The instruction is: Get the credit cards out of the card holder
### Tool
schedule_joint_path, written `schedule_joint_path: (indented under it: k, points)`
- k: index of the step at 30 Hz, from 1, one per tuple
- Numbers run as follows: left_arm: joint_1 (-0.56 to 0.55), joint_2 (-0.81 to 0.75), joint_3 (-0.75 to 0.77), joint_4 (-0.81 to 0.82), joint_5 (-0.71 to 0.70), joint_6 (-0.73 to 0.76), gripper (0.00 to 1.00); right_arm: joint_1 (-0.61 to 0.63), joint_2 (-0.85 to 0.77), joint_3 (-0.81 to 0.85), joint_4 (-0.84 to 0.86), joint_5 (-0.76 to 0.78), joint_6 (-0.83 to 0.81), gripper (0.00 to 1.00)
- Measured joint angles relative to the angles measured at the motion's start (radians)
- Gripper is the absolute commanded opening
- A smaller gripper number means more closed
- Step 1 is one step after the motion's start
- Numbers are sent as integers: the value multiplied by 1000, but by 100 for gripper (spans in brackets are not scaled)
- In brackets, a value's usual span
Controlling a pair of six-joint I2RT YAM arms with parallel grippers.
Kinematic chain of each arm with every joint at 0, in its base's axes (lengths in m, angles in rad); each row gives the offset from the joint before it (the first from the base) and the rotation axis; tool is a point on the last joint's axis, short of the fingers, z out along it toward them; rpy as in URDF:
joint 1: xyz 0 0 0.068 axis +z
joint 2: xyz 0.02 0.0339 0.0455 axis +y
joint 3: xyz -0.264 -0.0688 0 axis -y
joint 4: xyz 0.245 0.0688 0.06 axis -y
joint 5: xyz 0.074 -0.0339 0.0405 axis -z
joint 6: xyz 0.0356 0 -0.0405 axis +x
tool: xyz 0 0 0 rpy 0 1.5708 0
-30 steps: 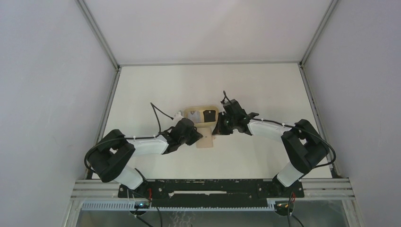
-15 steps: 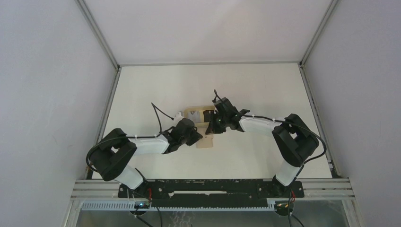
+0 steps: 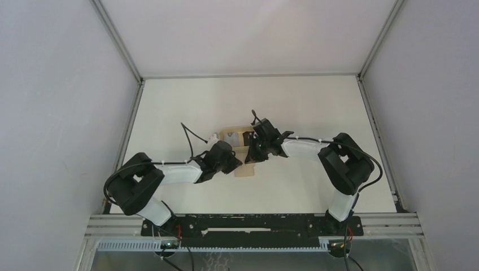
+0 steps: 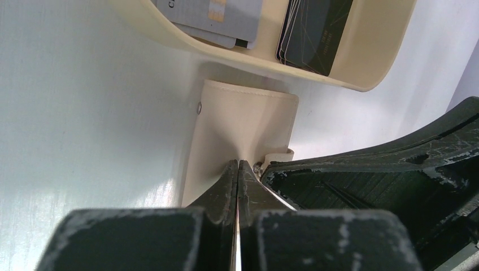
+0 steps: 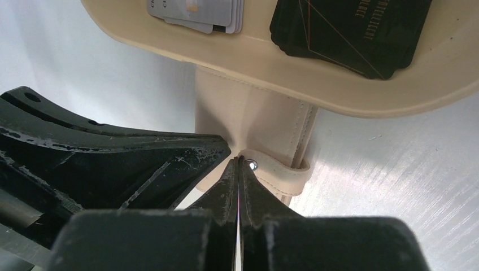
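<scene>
Top external: the left end effector [image 3: 235, 163], left of frame centre, has its jaws fully closed, resting on the tan card holder [image 3: 245, 171] that lies on the tabletop [image 3: 305, 101] mid-frame, just below the beige tray [image 3: 226, 135]. Just right of it, the right end effector [image 3: 252, 157] is also fully closed, its tips at the same holder's snap tab [image 5: 282, 169]. The holder's surface lies flat under both tips. In the right wrist view the tray holds pale credit cards [image 5: 195, 11] upper left and black credit cards [image 5: 350, 31] upper right.
</scene>
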Motion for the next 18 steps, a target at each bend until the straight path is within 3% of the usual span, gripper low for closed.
schedule_joint_path:
  k: [18]
  points:
    - [2, 1, 0, 0, 2, 0, 0, 2, 42, 16, 18, -28, 4, 0]
